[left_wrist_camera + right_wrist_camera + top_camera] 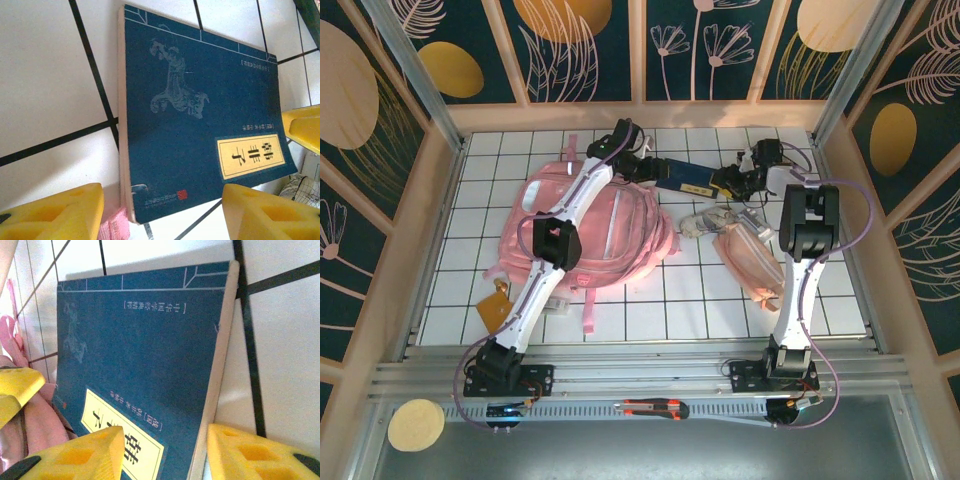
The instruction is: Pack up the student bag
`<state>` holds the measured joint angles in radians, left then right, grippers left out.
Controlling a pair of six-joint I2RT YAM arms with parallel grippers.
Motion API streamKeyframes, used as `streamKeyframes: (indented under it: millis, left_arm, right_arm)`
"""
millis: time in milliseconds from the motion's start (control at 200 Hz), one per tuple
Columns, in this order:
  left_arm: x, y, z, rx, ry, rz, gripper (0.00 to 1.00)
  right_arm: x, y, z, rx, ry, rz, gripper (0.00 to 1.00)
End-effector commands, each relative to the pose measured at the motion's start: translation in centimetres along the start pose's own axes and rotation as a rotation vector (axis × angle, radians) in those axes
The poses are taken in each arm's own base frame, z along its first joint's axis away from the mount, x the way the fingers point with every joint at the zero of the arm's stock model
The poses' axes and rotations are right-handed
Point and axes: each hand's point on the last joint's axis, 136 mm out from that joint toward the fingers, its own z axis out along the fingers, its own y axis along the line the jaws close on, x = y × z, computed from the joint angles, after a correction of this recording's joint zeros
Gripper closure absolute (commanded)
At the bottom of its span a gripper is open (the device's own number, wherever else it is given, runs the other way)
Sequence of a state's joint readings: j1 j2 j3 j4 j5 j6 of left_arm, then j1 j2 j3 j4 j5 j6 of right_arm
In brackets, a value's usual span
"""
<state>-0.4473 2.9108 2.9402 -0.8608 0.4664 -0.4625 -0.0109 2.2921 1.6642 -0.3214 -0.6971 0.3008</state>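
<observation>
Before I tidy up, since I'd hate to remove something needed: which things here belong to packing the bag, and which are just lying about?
Job: pink backpack; dark blue book; likely the pale-pink pouch.
Lying about: utility knife on the front rail; pale yellow disc off the table.

White tiled tabletop [720, 300], dark grid lines, evenly lit, shadows soft. Enclosure walls [720, 40] dark teal, printed with gold ovals and pale line-drawn plants. Light wooden battens [640, 112] frame the panels. Aluminium rails [640, 368] run along the near edge.
</observation>
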Motion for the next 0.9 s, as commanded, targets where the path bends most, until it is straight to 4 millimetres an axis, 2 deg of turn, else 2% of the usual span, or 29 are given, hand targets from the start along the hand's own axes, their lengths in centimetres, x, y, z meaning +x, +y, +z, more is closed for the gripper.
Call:
streamKeyframes:
  millis: [0,135,220,430,555,706,896]
  left_arm:
    - [0.4,0.2,0.0,-0.006,0.016,-0.01,0.35]
    - [1.1,1.4,1.1,-0.034,0.029,-0.039,0.36]
    - [0.4,2.4,1.5,-0.07,-0.008,-0.042,0.36]
    - [1.8,3.9,3.9,-0.066,0.016,-0.084,0.37]
    - [3.2,4.7,5.5,-0.054,0.047,-0.112,0.39]
    - [4.6,5.7,6.9,-0.058,0.079,-0.133,0.5]
    - [4.5,5.6,6.8,-0.06,0.077,-0.125,0.53]
  right_arm:
    - [0.7,-0.2,1.3,0.014,0.031,-0.01,0.49]
    - [0.9,0.0,1.8,0.004,0.038,-0.009,0.45]
    - [1.1,0.2,2.2,0.0,0.049,-0.016,0.45]
    - [2.3,1.1,3.4,-0.048,0.094,-0.033,0.44]
    - [2.7,2.3,3.8,-0.117,0.108,-0.051,0.43]
    - [2.8,4.3,4.1,-0.197,0.108,-0.08,0.43]
    - [2.6,6.5,2.8,-0.282,0.058,-0.087,0.48]
